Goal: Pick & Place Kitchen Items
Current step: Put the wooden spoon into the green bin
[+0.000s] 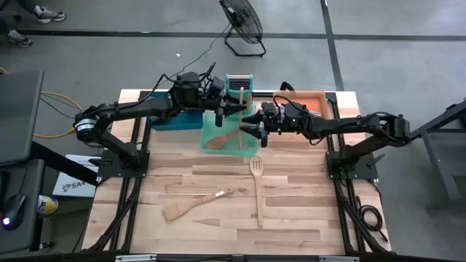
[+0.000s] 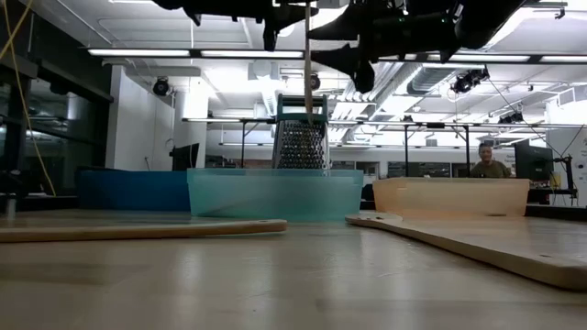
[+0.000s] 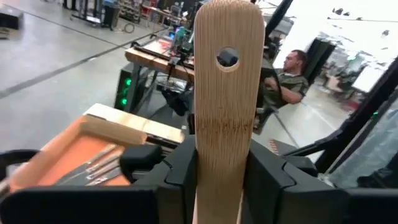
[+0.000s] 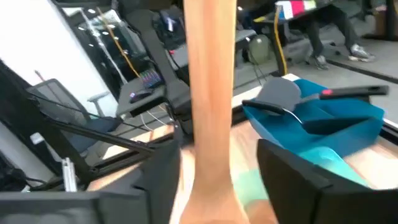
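— Wooden utensil [image 3: 227, 93] with a hole near its handle end stands upright between both arms, above the green tray [image 1: 212, 128]. Who has it?

— The left gripper [image 3: 217, 168] does: its fingers [image 3: 180, 163] press the flat wood from both sides in its wrist view. The right gripper [image 4: 217, 168] has its jaws spread either side of the same shaft, with gaps showing, so I judge it is letting go, not holding.

— So a handover?

— That is my reading: one arm passing the piece to the other over the trays. A wooden spoon [image 1: 224, 138] already lies in the green tray, and black spatulas [image 4: 292, 102] rest in the blue tray [image 4: 348, 118]. Silver cutlery [image 3: 99, 165] lies in the orange tray [image 3: 68, 152].

— What remains?

— Two wooden pieces lie on the table [image 1: 306, 218]: a slotted spatula [image 1: 257, 188] near the middle and a flat spatula [image 1: 195, 204] nearer the front edge.

— And the next move?

— The right arm should back clear without brushing the shaft; then the left must lower the piece into a tray, minding the metal grater [image 1: 238, 87] just behind.
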You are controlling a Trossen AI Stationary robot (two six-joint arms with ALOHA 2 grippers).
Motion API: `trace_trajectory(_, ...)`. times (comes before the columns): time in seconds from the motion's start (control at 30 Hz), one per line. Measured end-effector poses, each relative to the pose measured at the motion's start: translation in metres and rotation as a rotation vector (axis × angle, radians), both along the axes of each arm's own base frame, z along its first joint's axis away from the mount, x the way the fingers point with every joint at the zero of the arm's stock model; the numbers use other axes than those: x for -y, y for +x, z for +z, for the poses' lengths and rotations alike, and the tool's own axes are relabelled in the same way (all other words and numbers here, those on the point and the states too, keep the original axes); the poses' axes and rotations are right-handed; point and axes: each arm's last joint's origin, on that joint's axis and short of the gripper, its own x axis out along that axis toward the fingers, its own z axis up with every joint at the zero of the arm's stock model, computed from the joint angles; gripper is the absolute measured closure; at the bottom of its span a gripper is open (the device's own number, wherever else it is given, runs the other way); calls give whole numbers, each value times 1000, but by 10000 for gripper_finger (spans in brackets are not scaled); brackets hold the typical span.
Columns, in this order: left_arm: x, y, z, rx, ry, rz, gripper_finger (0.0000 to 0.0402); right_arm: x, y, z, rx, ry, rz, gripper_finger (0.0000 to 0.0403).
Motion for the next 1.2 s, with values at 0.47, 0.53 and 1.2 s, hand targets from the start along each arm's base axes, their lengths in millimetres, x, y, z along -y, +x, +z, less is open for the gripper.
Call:
trace_trajectory(0.47,-8,-3,-19,-205,18,291,310,3,-41,8,-264,9,-246,156)
trace_trajectory(0.53,-8,-4,-22,-235,26,317,310,5,-47,9,-289,20,-263,156)
trace_trajectory(1.2,-22,28,-29,-739,93,368,310,12,-62,5,-390,52,-334,155)
